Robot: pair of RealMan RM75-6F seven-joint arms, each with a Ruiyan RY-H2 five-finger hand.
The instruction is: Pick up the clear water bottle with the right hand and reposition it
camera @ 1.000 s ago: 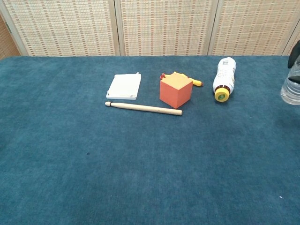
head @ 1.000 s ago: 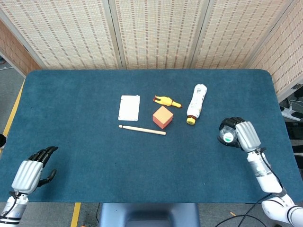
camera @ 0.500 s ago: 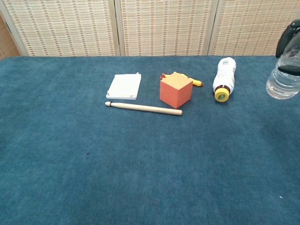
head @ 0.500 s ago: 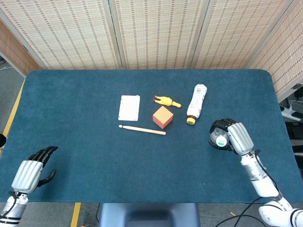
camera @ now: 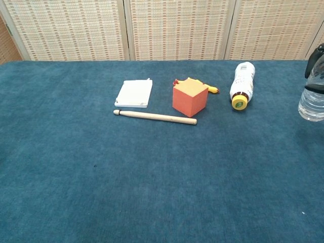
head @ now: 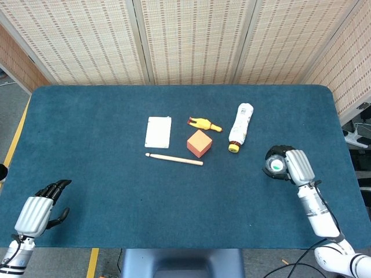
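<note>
Nearest, left hand (head: 36, 212) at the table (head: 116, 191) edge, fingers loosely curled, holding nothing. Farther right, right hand (head: 288, 164) wrapped around the upright clear water bottle (camera: 312, 98), near the table's right side.

My right hand (head: 288, 164) has bare desk (head: 174, 208) all along the near side and out to the left; further back and to the left a white bottle (head: 239, 127) lies on its side, nearest obstacle; beyond it the orange block (head: 199, 143), toy chicken (head: 204, 124), wooden stick (head: 174, 158) and white pad (head: 158, 132) crowd the middle.
</note>
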